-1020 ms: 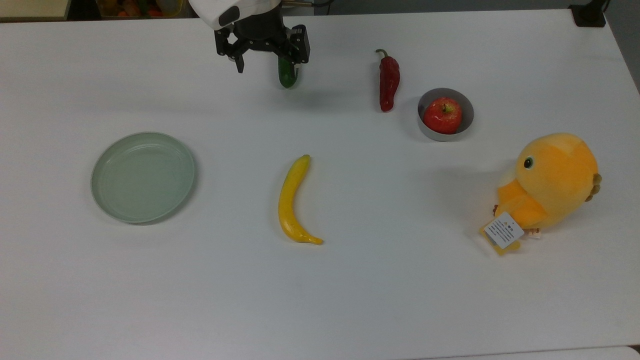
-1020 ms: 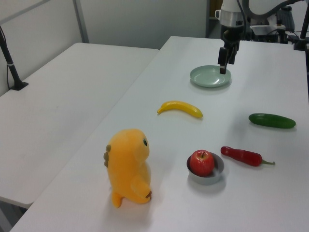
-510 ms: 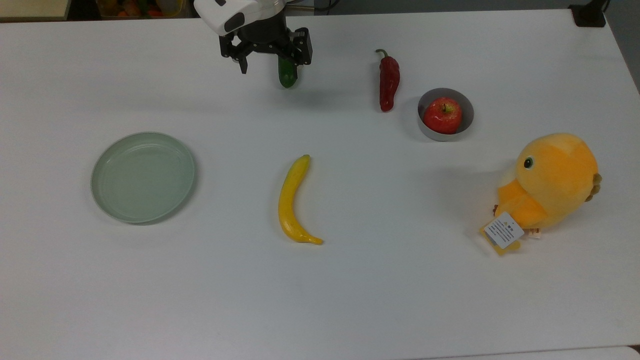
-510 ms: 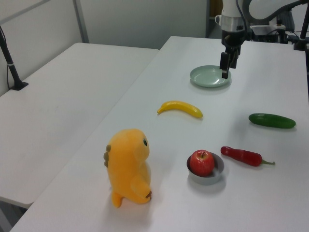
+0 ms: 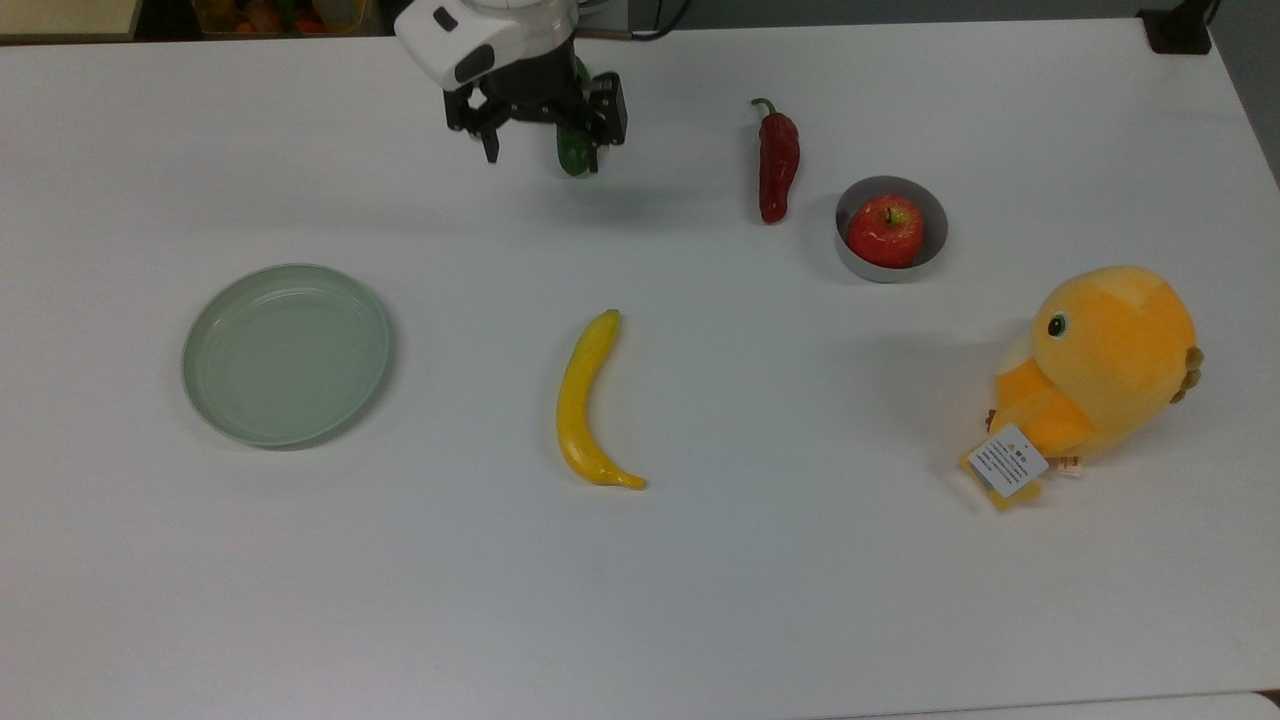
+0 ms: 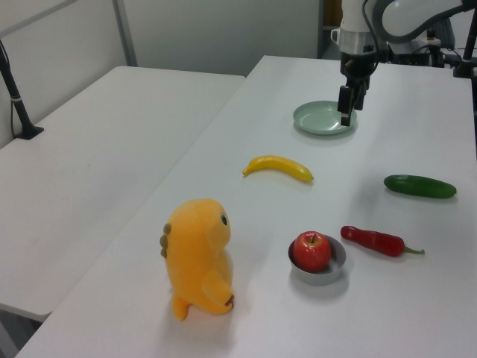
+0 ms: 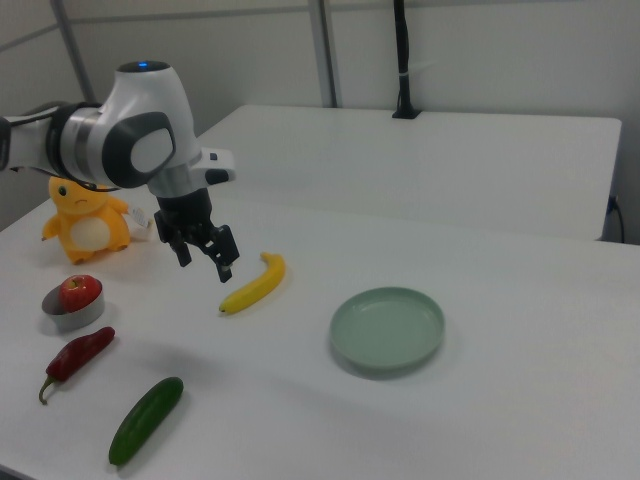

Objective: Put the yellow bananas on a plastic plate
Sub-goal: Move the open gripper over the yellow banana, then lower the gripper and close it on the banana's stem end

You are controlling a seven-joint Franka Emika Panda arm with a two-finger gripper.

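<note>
Pale green plastic plate [image 5: 286,354] sits empty on the top view's left of my white table [image 5: 700,600]. Further right up top my gripper [image 5: 545,148] hangs over the cucumber [image 5: 573,152], fingers spread, holding nothing. Mid-table lies the yellow banana [image 5: 585,402], well apart from the plate. Then chili [image 5: 777,163], apple [image 5: 884,231] in its bowl [image 5: 848,255], plush chick [image 5: 1098,365].

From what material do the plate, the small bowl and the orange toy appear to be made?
The plate: probably plastic, matte pale grey-green, with faint moulded concentric rings and soft, dull reflections.

The bowl holding the apple: looks like metal or grey plastic; its smooth grey wall does not settle which.

The orange toy: plush fabric, judging by its fuzzy surface, soft rounded shape and paper tag.
</note>
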